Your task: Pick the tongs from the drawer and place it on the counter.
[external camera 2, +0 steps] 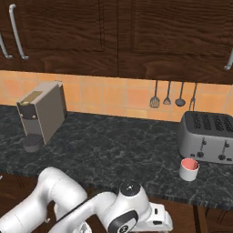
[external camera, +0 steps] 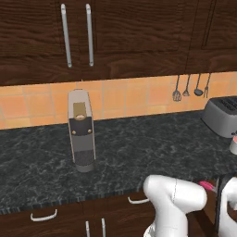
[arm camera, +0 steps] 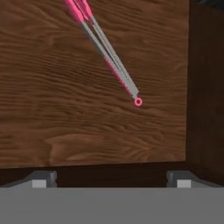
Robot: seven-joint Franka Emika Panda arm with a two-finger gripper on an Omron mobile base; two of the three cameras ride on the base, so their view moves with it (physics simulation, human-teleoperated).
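In the hand view the tongs (arm camera: 105, 50) lie slantwise on the wooden drawer floor (arm camera: 65, 113), from top left toward centre. The gripper (arm camera: 111, 179) hangs above with fingers spread wide, holding nothing. The counter (external camera 2: 118, 150) carries a toaster (external camera 2: 207, 138)

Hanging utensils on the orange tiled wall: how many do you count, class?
4, in a row: utensil one, utensil two, utensil three, utensil four, all above the counter.

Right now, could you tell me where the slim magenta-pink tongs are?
In the hand view, the slim magenta-pink tongs lie on the brown wooden drawer floor, running diagonally from the upper left toward the centre, beyond the open end effector.
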